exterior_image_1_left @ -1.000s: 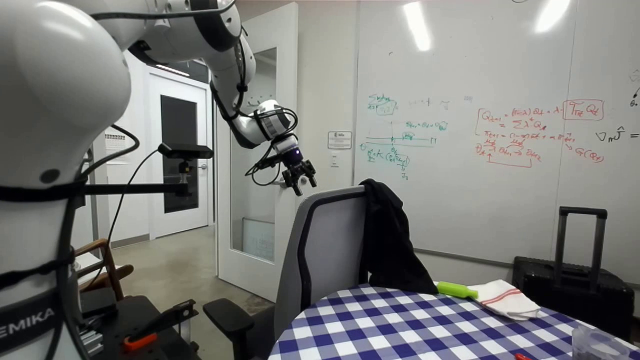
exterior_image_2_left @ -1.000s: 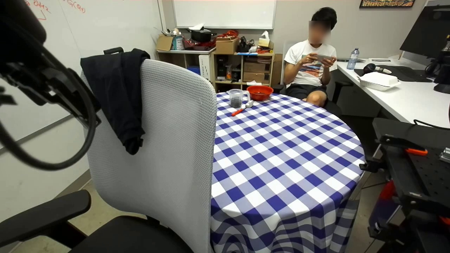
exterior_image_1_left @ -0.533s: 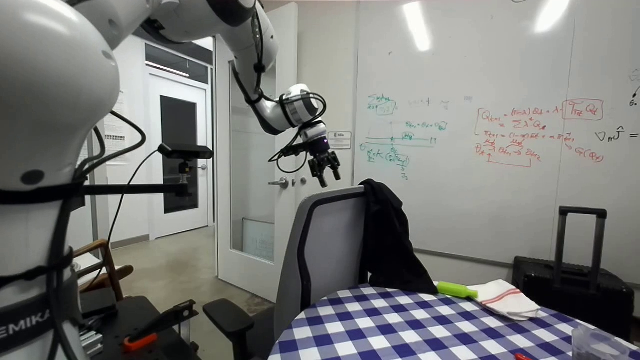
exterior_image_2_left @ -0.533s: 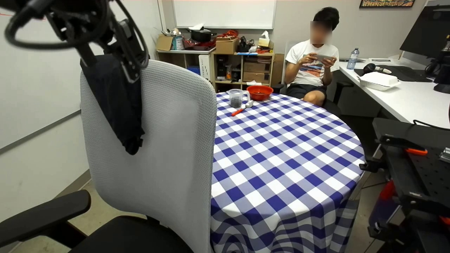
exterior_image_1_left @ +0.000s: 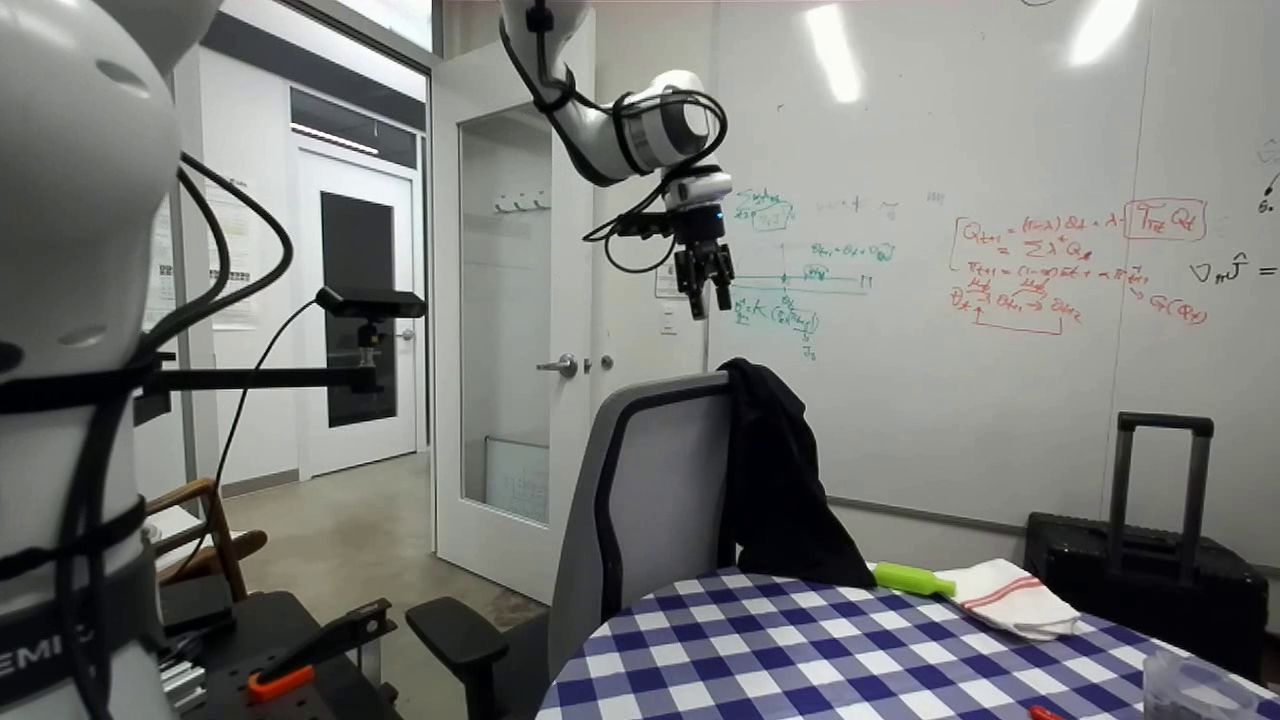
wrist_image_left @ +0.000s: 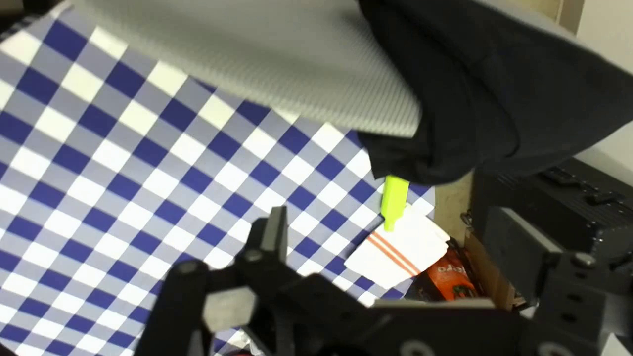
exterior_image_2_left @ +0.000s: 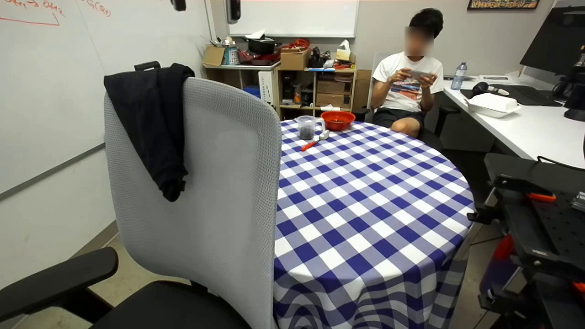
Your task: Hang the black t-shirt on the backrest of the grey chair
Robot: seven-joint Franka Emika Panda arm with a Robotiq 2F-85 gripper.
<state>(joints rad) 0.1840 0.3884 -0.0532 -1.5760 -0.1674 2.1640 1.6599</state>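
The black t-shirt (exterior_image_1_left: 785, 480) hangs over the top edge of the grey chair's backrest (exterior_image_1_left: 665, 480). Part of it reaches down to the table on one face. On the other face it hangs partway down the mesh, as an exterior view shows (exterior_image_2_left: 151, 119). In the wrist view the t-shirt (wrist_image_left: 494, 84) lies over the backrest (wrist_image_left: 277, 54). My gripper (exterior_image_1_left: 711, 308) is above the backrest, apart from the t-shirt. In the wrist view my gripper (wrist_image_left: 393, 215) has its fingers wide apart with nothing between them.
A round table with a blue-and-white checked cloth (exterior_image_1_left: 700, 650) stands against the chair. A green bottle (exterior_image_1_left: 913, 580) and a white striped towel (exterior_image_1_left: 1015, 600) lie on it. A measuring cup (exterior_image_2_left: 306, 127) and red bowl (exterior_image_2_left: 337, 121) stand there too. A person (exterior_image_2_left: 404, 87) sits beyond the table.
My gripper has moved up and rightward in an exterior view, to above the backrest. In both exterior views the t-shirt and chair have stayed where they were.
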